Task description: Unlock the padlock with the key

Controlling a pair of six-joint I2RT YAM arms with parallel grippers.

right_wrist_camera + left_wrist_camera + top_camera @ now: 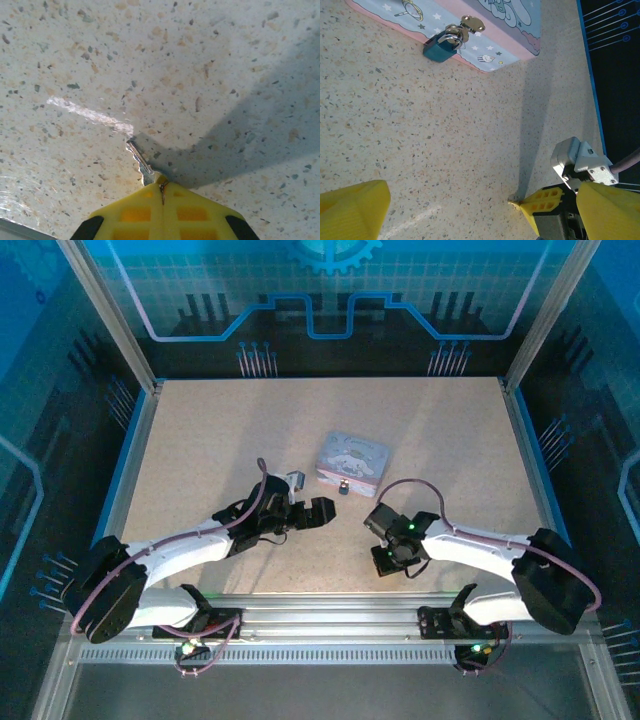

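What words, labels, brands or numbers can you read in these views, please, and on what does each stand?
None can be read.
The tin box bears only cartoon drawings and stars, no legible words.
The padlock shows no readable brand or number.
The key shows no stamp that can be made out.

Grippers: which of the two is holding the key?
The right gripper: it is pinched shut on the key, blade poking out. The left gripper is open and empty.
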